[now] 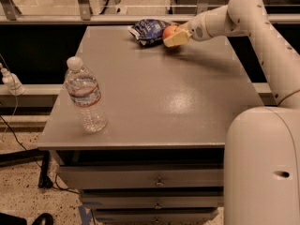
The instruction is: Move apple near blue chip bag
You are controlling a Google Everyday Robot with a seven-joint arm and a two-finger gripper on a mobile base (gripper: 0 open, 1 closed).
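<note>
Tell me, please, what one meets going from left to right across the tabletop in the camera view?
First the water bottle → blue chip bag → apple, being released by the gripper, which reaches in from the right.
</note>
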